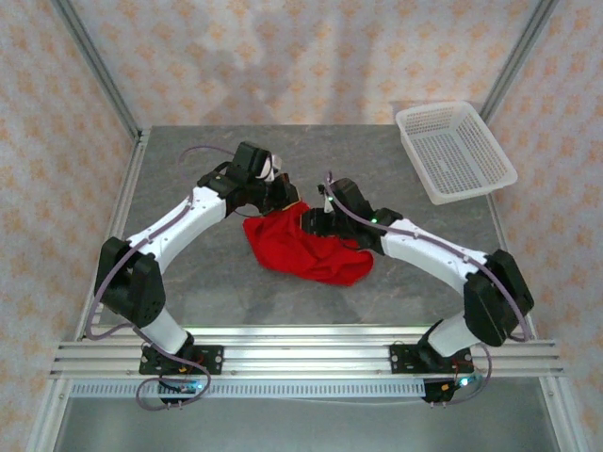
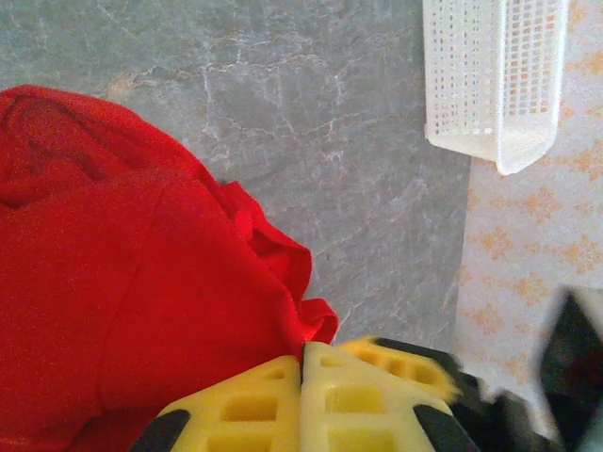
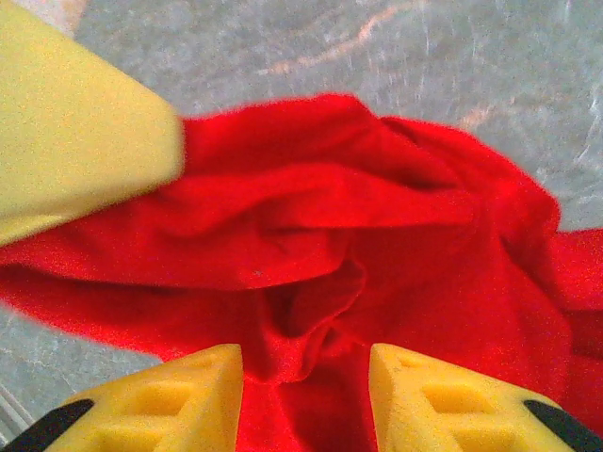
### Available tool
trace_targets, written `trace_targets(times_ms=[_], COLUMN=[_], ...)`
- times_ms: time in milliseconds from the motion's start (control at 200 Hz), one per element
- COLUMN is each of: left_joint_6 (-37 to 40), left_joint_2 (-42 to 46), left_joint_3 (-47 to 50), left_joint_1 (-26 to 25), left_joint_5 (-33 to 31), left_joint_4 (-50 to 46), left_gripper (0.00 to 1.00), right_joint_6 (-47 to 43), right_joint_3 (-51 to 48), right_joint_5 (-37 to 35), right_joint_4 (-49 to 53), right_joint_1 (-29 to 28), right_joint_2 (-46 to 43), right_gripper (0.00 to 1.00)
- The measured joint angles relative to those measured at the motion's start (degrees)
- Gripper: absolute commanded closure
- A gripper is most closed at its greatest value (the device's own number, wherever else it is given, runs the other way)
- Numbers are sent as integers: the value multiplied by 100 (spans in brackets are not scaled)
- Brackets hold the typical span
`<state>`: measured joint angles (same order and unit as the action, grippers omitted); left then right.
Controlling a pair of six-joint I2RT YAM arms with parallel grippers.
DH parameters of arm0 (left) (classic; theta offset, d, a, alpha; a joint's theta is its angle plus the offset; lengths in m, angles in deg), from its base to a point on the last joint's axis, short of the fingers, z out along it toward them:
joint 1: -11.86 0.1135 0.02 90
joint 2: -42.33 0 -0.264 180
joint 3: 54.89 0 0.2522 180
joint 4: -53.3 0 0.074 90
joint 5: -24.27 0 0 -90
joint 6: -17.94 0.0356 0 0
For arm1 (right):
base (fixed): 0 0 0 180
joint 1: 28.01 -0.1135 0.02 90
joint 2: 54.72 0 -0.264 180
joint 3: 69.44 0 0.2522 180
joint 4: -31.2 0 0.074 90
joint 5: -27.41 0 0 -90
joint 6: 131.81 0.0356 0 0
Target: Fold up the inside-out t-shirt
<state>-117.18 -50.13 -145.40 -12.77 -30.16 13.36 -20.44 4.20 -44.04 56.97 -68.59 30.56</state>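
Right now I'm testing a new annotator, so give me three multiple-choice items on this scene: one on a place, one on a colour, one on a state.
1. Where does the white basket sit?
A near-left corner
B far-right corner
C dead centre

2. What colour is the t-shirt?
A blue
B white
C red

3. How is the right gripper?
A open
B shut on the basket
C shut on nothing

Answers:
1 B: the top view shows it at the far right.
2 C: the fabric is bright red in every view.
3 A: its wrist view shows a gap between the fingers, with fabric below.
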Motion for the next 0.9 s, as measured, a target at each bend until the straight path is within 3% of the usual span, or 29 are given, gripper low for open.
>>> trace_targets(times_ms=[405, 470, 570, 610, 781, 901], left_joint_6=[0, 0, 2, 2, 26, 15], left_joint_2=[61, 61, 61, 61, 74, 208], left_joint_3=[-37, -57, -72, -85, -120, 50], left_joint_1=[0, 0, 0, 0, 28, 208], left_joint_5=[-2, -2, -52, -94, -382, -629], left_joint_4=[26, 24, 4, -15, -282, -437], left_gripper=[100, 100, 100, 100, 100, 100], right_joint_6=[1246, 1349, 1482, 1495, 1484, 1408], right_joint_3=[-101, -101, -101, -81, -72, -146], right_joint_5=[214, 243, 286, 299, 339, 262], right_joint_4=[-955, -951, -953, -951, -730, -466], right_joint_1=[181, 177, 175, 175, 175, 219], right_joint_2=[918, 1056, 1099, 1095, 800, -61], right_gripper=[58, 67, 94, 100, 100, 100])
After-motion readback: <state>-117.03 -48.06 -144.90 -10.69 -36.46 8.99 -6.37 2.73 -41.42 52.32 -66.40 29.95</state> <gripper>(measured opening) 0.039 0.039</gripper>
